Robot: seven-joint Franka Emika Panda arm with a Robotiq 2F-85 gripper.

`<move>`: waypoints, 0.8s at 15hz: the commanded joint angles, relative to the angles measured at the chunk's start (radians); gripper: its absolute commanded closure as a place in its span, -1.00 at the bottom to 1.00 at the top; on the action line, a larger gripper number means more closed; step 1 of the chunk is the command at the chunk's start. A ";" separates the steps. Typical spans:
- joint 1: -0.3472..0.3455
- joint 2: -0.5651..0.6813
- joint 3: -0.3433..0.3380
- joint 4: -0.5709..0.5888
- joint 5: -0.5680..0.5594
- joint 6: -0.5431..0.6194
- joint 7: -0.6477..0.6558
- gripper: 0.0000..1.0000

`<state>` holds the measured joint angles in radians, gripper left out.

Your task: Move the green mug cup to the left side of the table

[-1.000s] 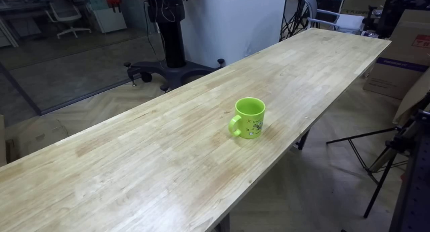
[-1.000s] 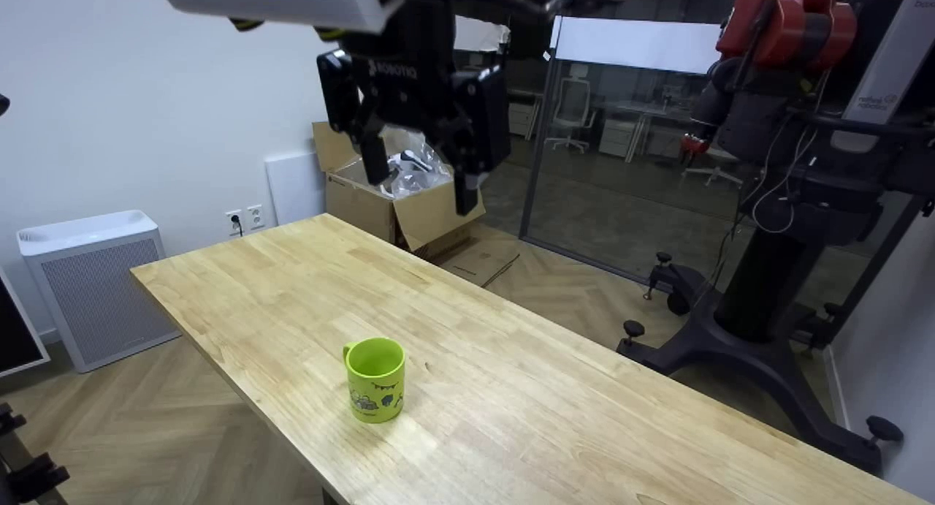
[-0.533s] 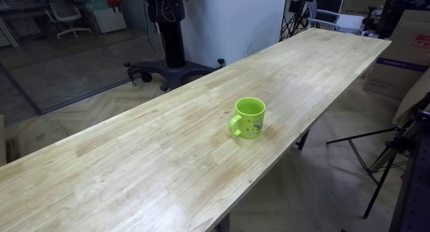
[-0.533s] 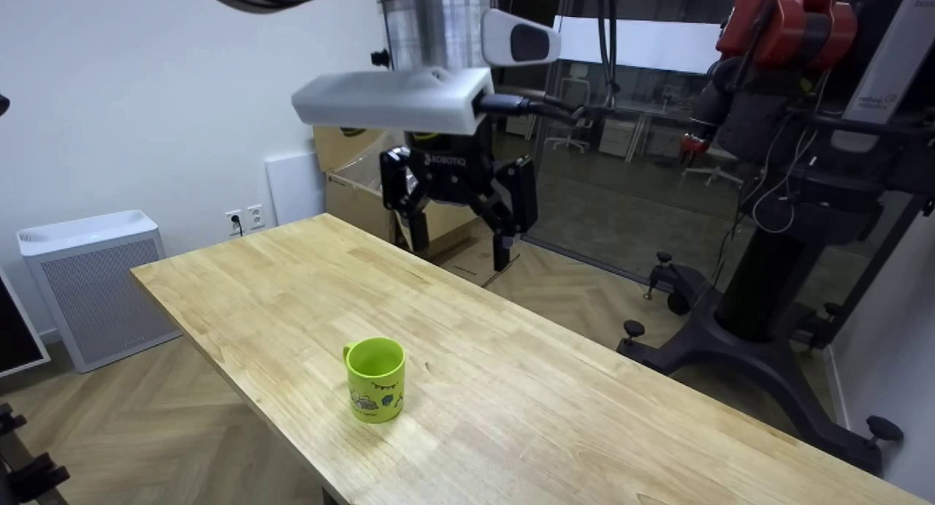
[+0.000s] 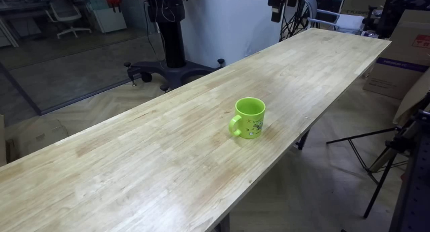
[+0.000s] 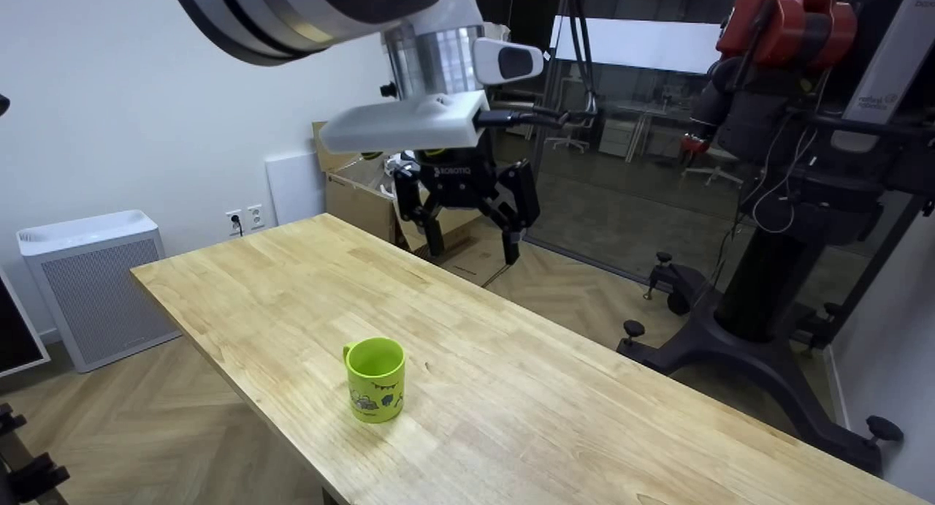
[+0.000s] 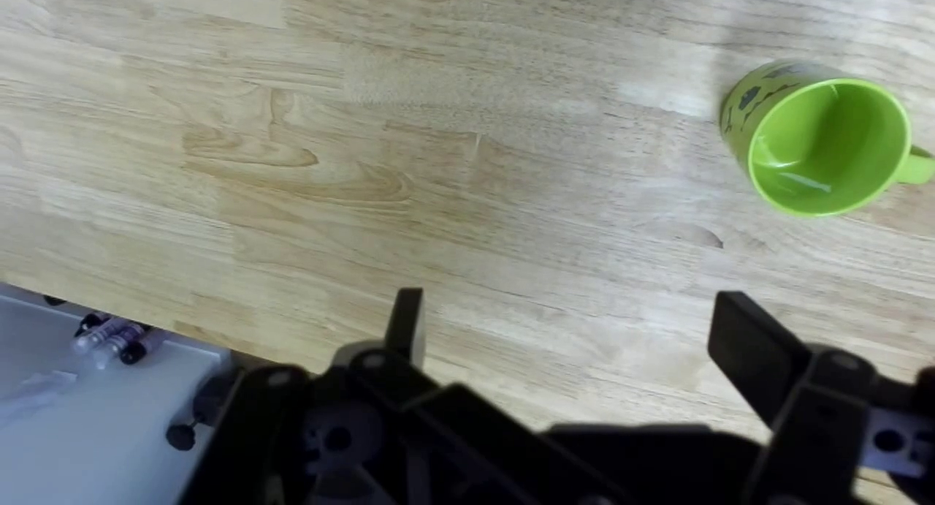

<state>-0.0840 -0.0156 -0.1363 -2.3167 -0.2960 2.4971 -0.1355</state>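
The lime-green mug (image 5: 252,123) stands upright on the light wooden table (image 5: 151,158), with printed figures on its side. It also shows in an exterior view (image 6: 375,384) with its handle toward the table's long edge, and at the upper right of the wrist view (image 7: 829,147), the handle cut by the frame edge. My gripper (image 6: 472,251) is open and empty, in the air above table height, apart from the mug. In the wrist view my fingers (image 7: 566,308) are wide apart with only table between them, and the mug lies beyond the right finger. The fingertips (image 5: 284,8) barely show at the top in an exterior view.
A black wheeled robot stand (image 6: 756,315) is beside the table's long side. A white air purifier (image 6: 102,289) and an open cardboard box (image 6: 361,205) stand past the table's end. A black tripod (image 5: 379,171) and cartons (image 5: 396,74) are along the opposite side.
My gripper has come down into fuller view and moved rightward in an exterior view, staying open. Its fingertips have come in at the top of an exterior view. The mug has not moved.
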 commanded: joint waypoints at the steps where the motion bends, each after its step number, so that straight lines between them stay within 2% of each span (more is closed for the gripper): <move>1: -0.003 0.008 0.018 -0.009 -0.001 -0.005 -0.023 -1.00; 4: 0.008 0.022 0.036 -0.038 -0.005 0.026 -0.067 -1.00; 7: 0.017 0.047 0.055 -0.069 0.017 0.116 -0.131 -1.00; 9: 0.020 0.079 0.073 -0.086 0.113 0.207 -0.254 -1.00; 11: 0.017 0.111 0.114 -0.111 0.304 0.303 -0.435 -1.00; 12: -0.050 0.117 0.207 -0.126 0.396 0.331 -0.506 -1.00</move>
<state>-0.0635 0.0719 -0.0497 -2.4157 -0.0938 2.7365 -0.4613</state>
